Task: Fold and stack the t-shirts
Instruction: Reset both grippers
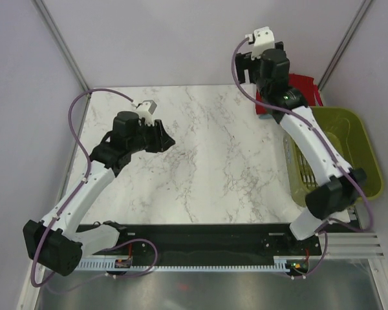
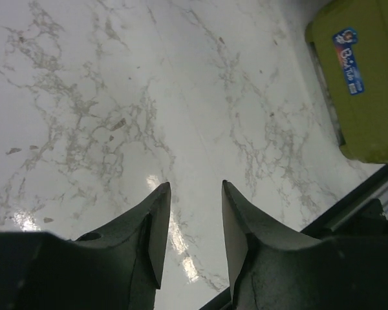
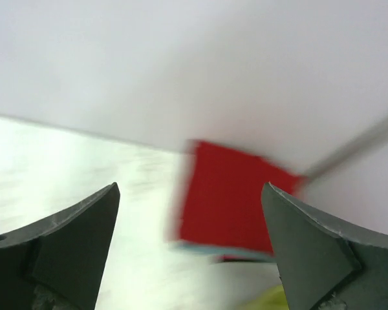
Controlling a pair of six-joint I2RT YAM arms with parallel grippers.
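**Both jaws apart, red t-shirt folded at the far right corner**

Two arms are over the white marble-pattern worktop. The left gripper hangs over the left-centre of the worktop. Its jaws are part-way apart, with nothing between them and only bare marble below. The right gripper is raised near the far right corner. Its jaws are spread wide and hold nothing.

The dark red t-shirt lies folded into a flat, roughly square shape at the far right corner of the worktop. It sits just behind the far end of the olive-green slatted basket and is partly hidden by the right arm in the top view. In the right wrist view the shirt shows between and beyond the open jaws, apart from them.

A thin blue-grey strip runs under the red shirt's near edge. That view is blurred, so I cannot tell whether the strip is the second shirt.

The basket stands along the right edge of the worktop. The left wrist view shows a blue sticker on its outer side. Neither gripper touches the basket.
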